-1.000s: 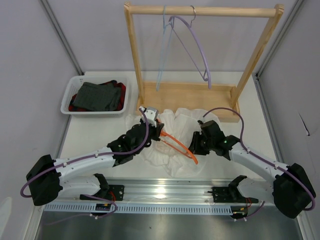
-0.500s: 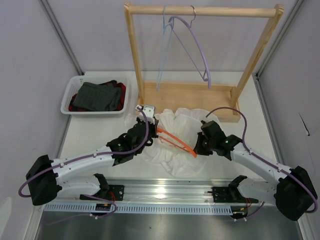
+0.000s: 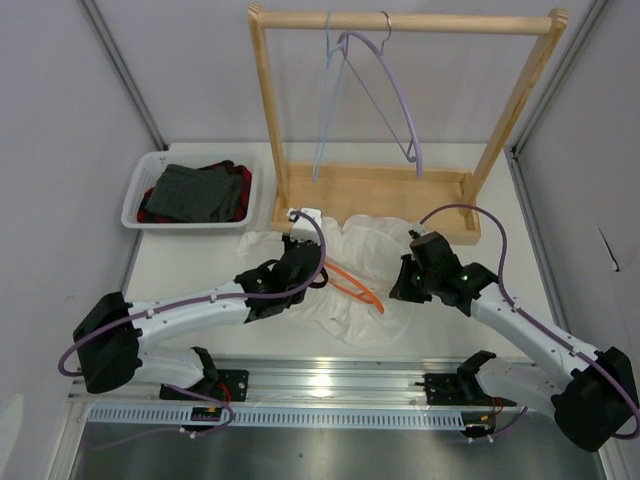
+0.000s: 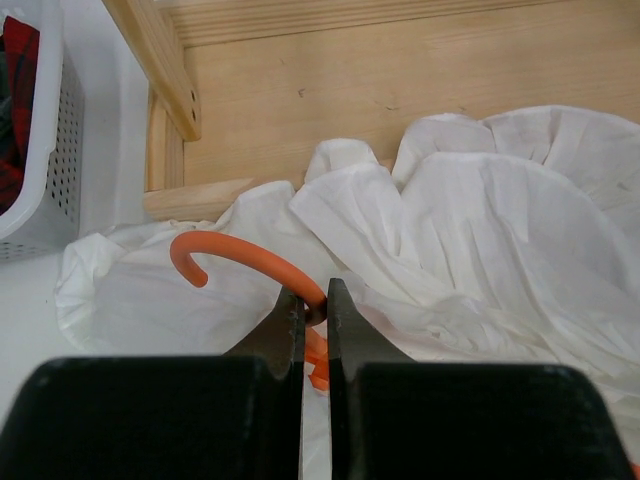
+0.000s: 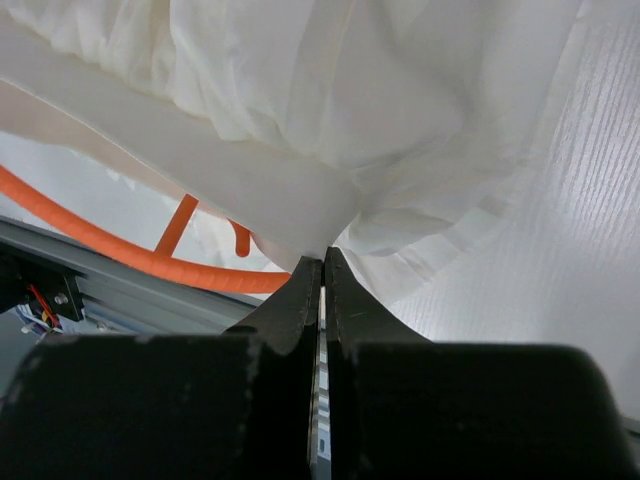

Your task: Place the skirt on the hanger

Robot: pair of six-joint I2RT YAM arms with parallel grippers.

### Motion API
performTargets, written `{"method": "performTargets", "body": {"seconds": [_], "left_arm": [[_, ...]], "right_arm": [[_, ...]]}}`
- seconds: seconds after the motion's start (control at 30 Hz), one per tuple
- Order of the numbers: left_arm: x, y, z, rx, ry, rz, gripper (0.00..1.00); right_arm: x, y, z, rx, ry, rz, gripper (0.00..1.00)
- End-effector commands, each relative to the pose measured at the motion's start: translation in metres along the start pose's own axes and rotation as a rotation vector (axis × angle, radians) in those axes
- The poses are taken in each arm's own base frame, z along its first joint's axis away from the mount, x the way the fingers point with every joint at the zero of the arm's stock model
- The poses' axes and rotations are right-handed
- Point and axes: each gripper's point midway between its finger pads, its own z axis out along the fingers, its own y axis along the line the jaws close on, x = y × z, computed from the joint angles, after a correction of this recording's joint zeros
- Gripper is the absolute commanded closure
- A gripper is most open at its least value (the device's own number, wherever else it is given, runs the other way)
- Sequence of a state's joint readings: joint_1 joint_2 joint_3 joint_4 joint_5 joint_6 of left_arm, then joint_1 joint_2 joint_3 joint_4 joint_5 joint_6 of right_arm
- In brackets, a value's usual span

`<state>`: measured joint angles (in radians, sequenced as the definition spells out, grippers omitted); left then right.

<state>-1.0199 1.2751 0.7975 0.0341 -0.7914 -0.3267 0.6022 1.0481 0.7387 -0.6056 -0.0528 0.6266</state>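
Note:
The white crinkly skirt (image 3: 352, 262) lies bunched on the table in front of the wooden rack. The orange hanger (image 3: 350, 284) lies across it between the two arms. My left gripper (image 3: 308, 272) is shut on the hanger's neck just below its curved hook (image 4: 245, 259). My right gripper (image 3: 400, 290) is shut on a pinch of the skirt's edge (image 5: 300, 215) and lifts it off the table. The hanger's orange arm (image 5: 120, 256) shows under the raised fabric in the right wrist view. The skirt fills the middle and right of the left wrist view (image 4: 480, 240).
A wooden rack (image 3: 375, 190) stands at the back, with a lilac hanger (image 3: 395, 100) and a pale blue wire hanger (image 3: 325, 120) on its rail. A white basket (image 3: 135, 195) at the back left holds dark grey and red cloth. A metal rail (image 3: 330, 385) runs along the near edge.
The left gripper has carried the hanger toward the rack. The right gripper has moved back and right with the skirt's edge; the skirt has bunched closer to the rack.

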Motion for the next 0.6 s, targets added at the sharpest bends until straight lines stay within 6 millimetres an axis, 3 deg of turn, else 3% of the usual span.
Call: {"method": "performTargets", "body": {"seconds": [0.0, 0.27, 0.57], "left_arm": [[0.016, 0.017, 0.002, -0.101, 0.06, 0.009, 1.0], [-0.01, 0.011, -0.006, -0.056, 0.018, -0.056, 1.0], [-0.004, 0.016, -0.006, -0.084, 0.03, -0.068, 1.0]], "right_arm": [[-0.005, -0.002, -0.011, 0.022, -0.012, -0.026, 1.0], [0.014, -0.017, 0.003, 0.058, 0.028, -0.025, 1.0], [0.023, -0.017, 0.012, 0.073, 0.054, -0.042, 1.0]]}}
